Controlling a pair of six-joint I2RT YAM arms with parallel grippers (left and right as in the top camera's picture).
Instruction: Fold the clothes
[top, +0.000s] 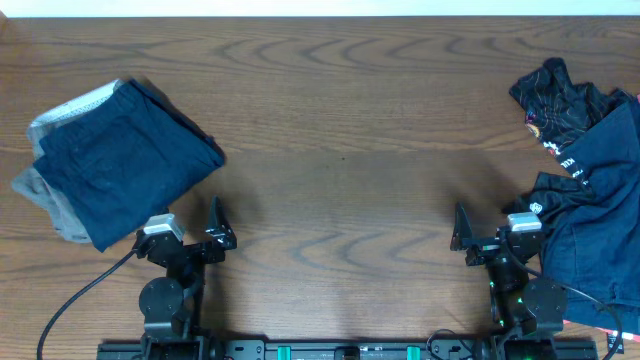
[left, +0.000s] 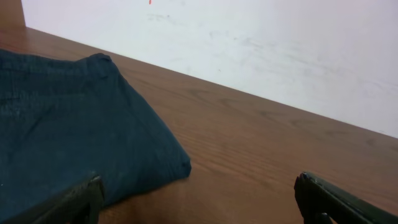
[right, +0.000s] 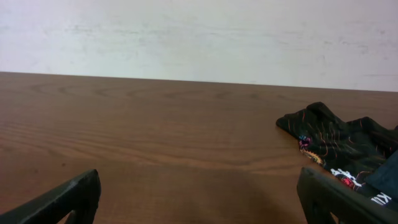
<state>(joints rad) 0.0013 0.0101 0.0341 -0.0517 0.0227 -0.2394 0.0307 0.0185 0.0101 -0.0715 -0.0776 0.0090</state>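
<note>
Just beside L pincer lie folded navy shorts.

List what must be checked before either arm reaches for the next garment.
1. Left gripper open and empty: ok.
2. Right gripper open and empty: ok.
3. Navy shorts folded, lying on the grey-olive shorts at the left: ok.
4. Bare stretch of table between the arms for spreading a garment: ok.
5. Black patterned garment and navy garment at the right folded: not ok, both crumpled.
6. Those two lying free of each other, so one lifts alone: cannot tell, since they overlap.
</note>
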